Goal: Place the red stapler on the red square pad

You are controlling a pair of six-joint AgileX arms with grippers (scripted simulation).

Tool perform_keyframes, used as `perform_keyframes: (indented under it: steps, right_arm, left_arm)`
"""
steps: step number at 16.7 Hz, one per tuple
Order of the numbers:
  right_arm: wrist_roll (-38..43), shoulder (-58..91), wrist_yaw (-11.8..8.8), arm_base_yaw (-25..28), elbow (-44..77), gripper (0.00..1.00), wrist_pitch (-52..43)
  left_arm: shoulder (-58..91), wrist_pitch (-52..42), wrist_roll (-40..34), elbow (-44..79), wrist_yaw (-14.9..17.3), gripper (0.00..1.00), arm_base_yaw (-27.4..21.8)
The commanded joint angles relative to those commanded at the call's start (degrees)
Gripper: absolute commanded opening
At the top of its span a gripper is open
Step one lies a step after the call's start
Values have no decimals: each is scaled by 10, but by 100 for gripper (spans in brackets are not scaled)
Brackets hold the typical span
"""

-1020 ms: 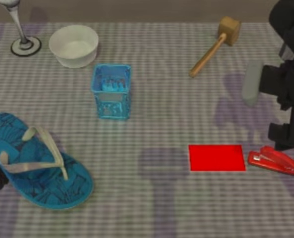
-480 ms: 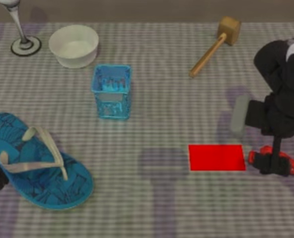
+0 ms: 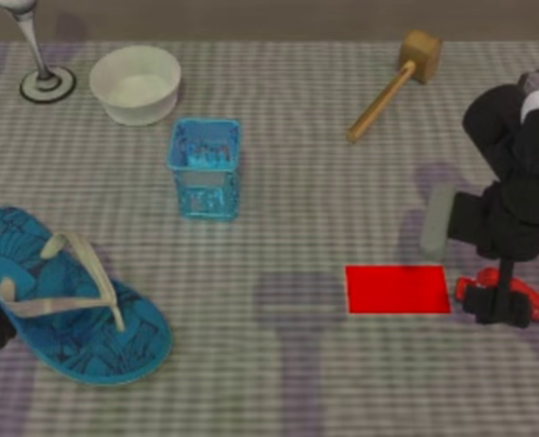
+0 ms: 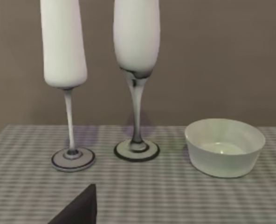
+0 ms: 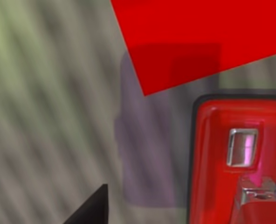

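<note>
Table covered in pale grey-lilac checked cloth, filling nearly the whole top view. Plain brown-grey wall as a strip along the upper edge. Soft, even light; faint purple shadows right of centre.

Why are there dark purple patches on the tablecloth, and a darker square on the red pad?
Those are shadows. Top view: soft purplish patches lie on the cloth beside the pad and near the right gripper over the stapler. Right wrist view: a dark block-shaped shadow falls across the pad's corner and the cloth next to the stapler. Left wrist view: faint shadows lie under the glasses.
</note>
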Motion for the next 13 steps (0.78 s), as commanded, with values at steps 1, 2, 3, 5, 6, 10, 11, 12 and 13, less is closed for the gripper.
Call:
perform_keyframes:
  steps: [1, 2, 3, 5, 6, 10, 11, 12, 13]
  right_arm:
    - [0, 0, 0, 0, 0, 70, 0]
    - [0, 0, 0, 0, 0, 62, 0]
    - [0, 0, 0, 0, 0, 55, 0]
    - [0, 0, 0, 0, 0, 40, 0]
    - [0, 0, 0, 0, 0, 32, 0]
    - [0, 0, 0, 0, 0, 2, 0]
    - [0, 0, 0, 0, 0, 0, 0]
    - [0, 0, 0, 0, 0, 0, 0]
    - [0, 0, 0, 0, 0, 0, 0]
  left_arm:
    - [0, 0, 0, 0, 0, 100, 0]
    - [0, 0, 0, 0, 0, 100, 0]
    - [0, 0, 0, 0, 0, 100, 0]
    - [0, 0, 0, 0, 0, 100, 0]
    - [0, 0, 0, 0, 0, 100, 0]
    - [0, 0, 0, 0, 0, 100, 0]
    - [0, 0, 0, 0, 0, 100, 0]
    - [0, 0, 0, 0, 0, 100, 0]
    - [0, 0, 0, 0, 0, 100, 0]
